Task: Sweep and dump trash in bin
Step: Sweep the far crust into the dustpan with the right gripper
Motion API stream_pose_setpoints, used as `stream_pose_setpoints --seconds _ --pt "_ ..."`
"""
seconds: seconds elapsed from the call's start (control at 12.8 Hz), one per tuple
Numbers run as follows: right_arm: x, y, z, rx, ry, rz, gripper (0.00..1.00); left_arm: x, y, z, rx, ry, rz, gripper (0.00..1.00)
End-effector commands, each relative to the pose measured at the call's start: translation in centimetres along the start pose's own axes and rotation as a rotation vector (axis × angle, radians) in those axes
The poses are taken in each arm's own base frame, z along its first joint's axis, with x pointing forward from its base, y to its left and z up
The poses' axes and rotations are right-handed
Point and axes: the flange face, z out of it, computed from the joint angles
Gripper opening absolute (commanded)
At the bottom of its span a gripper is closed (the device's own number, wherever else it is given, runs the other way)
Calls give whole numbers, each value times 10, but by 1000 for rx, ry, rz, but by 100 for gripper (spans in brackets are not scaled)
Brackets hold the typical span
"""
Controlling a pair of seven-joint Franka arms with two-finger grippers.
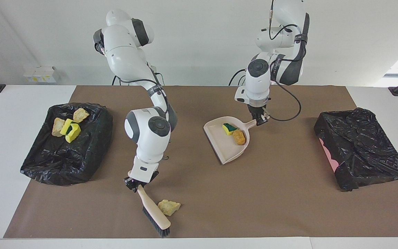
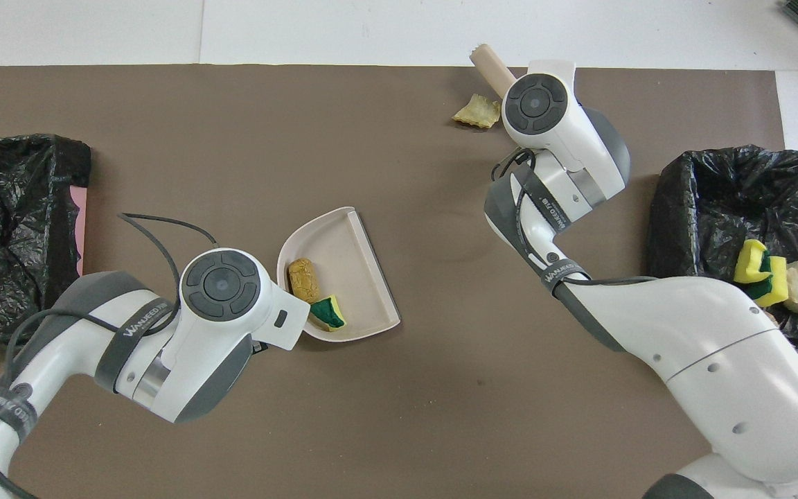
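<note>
1. Brown mat (image 1: 288, 207) covers the table; it serves as the sweeping surface, with a bin at each end so that either arm could dump without a long carry.
2. Black-lined bin (image 1: 64, 152) at the right arm's end already holds trash (image 1: 68, 125): yellow sponge pieces and beige chunks; the second black-lined bin (image 1: 361, 152) at the left arm's end shows no contents from these views.
3. Beige dustpan (image 1: 225, 145) lies near the middle of the mat, its open lip turned sideways toward the right arm's side, judged so that scraps can be pushed in; inside it sit a green-backed sponge piece (image 1: 229, 128) and a brown nugget (image 1: 239, 137), touching or nearly so.
4. Brush (image 1: 155, 214) is held slanted at the mat's edge farthest from the robots, bristles low and just beside the loose beige chunk (image 1: 169, 206); the placement suits a stroke drawing the chunk toward the dustpan, which lies well apart.
5. Right gripper (image 1: 135, 185): clamped on the brush handle's upper end; low over the mat beside the chunk.
6. Left gripper (image 1: 259, 119): closed on the dustpan's handle, steadying the pan on or just above the mat; which, I cannot tell.
</note>
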Motion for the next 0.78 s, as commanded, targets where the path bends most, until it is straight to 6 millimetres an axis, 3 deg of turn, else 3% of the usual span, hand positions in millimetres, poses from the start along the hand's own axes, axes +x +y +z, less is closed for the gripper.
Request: stream_pose_setpoints --seconds 0.0,0.16,0.39,0.63,0.7 --pt "6 -9 -1 -11 -45 -73 0 -3 -1 -2 -9 -1 -25 0" --pt "0 -20 -12 1 -125 -175 0 -5 -1 -1 -15 -10 -46 0" --pt "-14 -39 -12 29 -166 -312 0 -8 -1 -2 -28 -32 -121 0" --pt "-25 -64 -36 53 -176 -355 0 -11 -1 0 -34 -42 -123 0" --pt "-25 -85 -49 82 -189 -353 0 -12 -2 1 -35 -42 -127 0"
